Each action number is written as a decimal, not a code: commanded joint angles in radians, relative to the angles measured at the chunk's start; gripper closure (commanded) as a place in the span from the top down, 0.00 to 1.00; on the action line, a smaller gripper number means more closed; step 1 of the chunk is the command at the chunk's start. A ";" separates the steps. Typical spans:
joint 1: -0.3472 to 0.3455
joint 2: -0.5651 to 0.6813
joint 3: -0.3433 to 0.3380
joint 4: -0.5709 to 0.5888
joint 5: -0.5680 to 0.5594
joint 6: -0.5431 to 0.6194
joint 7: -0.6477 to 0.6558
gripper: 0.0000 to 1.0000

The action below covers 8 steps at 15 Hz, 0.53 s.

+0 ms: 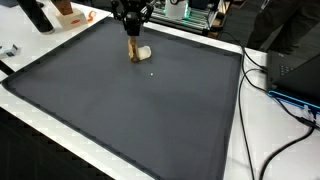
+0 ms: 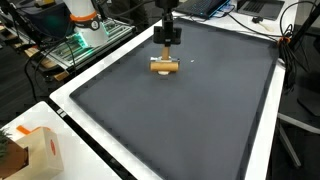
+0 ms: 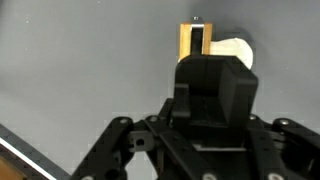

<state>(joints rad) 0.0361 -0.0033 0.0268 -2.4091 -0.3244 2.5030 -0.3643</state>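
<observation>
The black two-fingered pincer (image 1: 133, 36) hangs pointing straight down over a large dark grey mat (image 1: 120, 120). Its tips are right at a small tan wooden roller with a handle. In both exterior views the roller (image 2: 163, 66) sits directly under the pincer (image 2: 167, 44), resting on the mat. Tan also shows higher up, between the fingers — that is the roller's handle.

Just beside the roller, and apparently touching it, lies a cream rounded piece (image 1: 145, 53). In the wrist view this pale piece (image 3: 230, 50) sits to one side of the roller (image 3: 187, 45), just past the pincer's tips.

The pincer's own black body fills most of the wrist view. Only one dark finger (image 3: 200, 36) shows, laid against the face of the wood. The fingers stand close together, and they actually grip the roller's handle rather than only bracket it, though the other finger is hidden.

A tiny white speck (image 1: 152, 72) lies on the mat near the pincer. A white tabletop (image 1: 262, 130) borders the mat. On it, well apart from the pincer, are black cables (image 1: 285, 150) and an orange-and-white carton (image 2: 38, 150).
</observation>
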 commanded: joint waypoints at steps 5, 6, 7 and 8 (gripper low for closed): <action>-0.015 -0.065 -0.012 -0.026 -0.026 -0.022 0.029 0.24; -0.018 -0.083 -0.014 -0.028 -0.023 -0.033 0.027 0.24; -0.020 -0.105 -0.015 -0.031 -0.021 -0.044 0.027 0.24; -0.022 -0.129 -0.017 -0.035 -0.011 -0.056 0.022 0.24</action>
<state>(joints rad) 0.0223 -0.0366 0.0148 -2.4103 -0.3246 2.4923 -0.3563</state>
